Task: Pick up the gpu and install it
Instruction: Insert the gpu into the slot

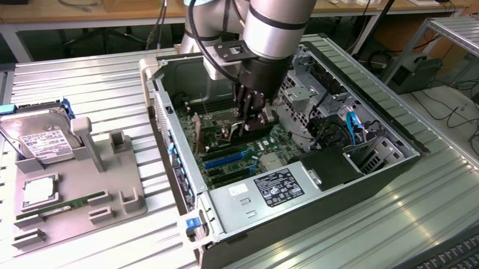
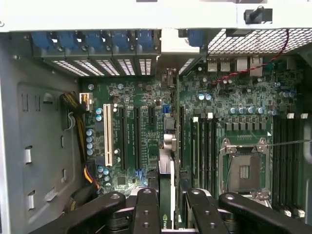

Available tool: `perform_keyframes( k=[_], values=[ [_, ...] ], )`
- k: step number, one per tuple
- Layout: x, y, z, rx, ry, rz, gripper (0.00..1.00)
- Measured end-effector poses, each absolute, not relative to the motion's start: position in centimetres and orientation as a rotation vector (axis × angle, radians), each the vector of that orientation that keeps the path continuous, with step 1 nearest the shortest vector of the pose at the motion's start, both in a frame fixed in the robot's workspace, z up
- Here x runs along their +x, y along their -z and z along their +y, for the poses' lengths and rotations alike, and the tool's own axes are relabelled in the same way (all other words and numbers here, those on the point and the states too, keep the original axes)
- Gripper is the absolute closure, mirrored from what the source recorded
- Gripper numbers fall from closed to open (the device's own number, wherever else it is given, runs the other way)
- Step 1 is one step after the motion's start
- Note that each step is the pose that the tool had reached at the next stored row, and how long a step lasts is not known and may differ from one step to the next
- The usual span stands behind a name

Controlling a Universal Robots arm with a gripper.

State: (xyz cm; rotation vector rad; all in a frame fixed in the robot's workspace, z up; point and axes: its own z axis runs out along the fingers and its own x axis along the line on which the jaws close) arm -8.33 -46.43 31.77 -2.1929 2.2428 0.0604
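Note:
The gpu (image 2: 166,178) shows edge-on in the wrist view, a thin card standing upright over the green motherboard (image 2: 229,105). It runs from between my fingers (image 2: 146,207) toward the case's rear slot openings. My gripper (image 2: 166,202) is shut on it. In the exterior view the gripper (image 1: 248,120) is deep inside the open computer case (image 1: 374,168), just above the motherboard's middle, with the gpu (image 1: 224,130) under it. I cannot tell whether the card's edge sits in a slot.
Black expansion slots and a white one (image 2: 106,134) lie beside the card, and the bare CPU socket (image 2: 243,170) on its other side. The power supply (image 1: 277,186) fills the case's near end. On the exterior view's left, a grey holder (image 1: 112,190) carries a hard drive (image 1: 37,137) and a memory stick (image 1: 64,204).

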Motion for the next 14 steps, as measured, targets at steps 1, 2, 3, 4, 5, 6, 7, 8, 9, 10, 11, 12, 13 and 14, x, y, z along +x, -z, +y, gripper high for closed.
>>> perform_keyframes(
  k=[1,2,3,4,5,6,7,8,9,10,11,12,13,14],
  values=[
    [-8.5,-31.6,-46.4,-2.193,-0.06,2.243,0.74],
    [-8.8,-31.4,-46.3,-2.193,-0.061,2.243,0.74],
    [-9.0,-31.2,-46.3,-2.193,-0.06,2.243,0.74],
    [-9.2,-30.9,-46.3,-2.193,-0.06,2.243,0.74],
    [-9.2,-30.8,-46.3,-2.193,-0.06,2.243,0.74],
    [-9.2,-30.6,-46.3,-2.193,-0.06,2.243,0.74],
    [-9.2,-30.4,-46.3,-2.193,-0.06,2.243,0.74],
    [-9.2,-30.2,-46.3,-2.193,-0.06,2.243,0.74],
    [-9.2,-30.0,-46.2,-2.193,-0.06,2.243,0.74],
    [-9.3,-29.8,-46.2,-2.193,-0.06,2.243,0.74],
    [-9.3,-29.7,-46.2,-2.195,-0.06,2.242,0.74],
    [-9.4,-29.5,-46.2,-2.198,-0.06,2.238,0.74],
    [-9.4,-29.3,-46.2,-2.202,-0.06,2.234,0.74],
    [-9.5,-29.1,-46.2,-2.207,-0.06,2.23,0.74]
  ],
)
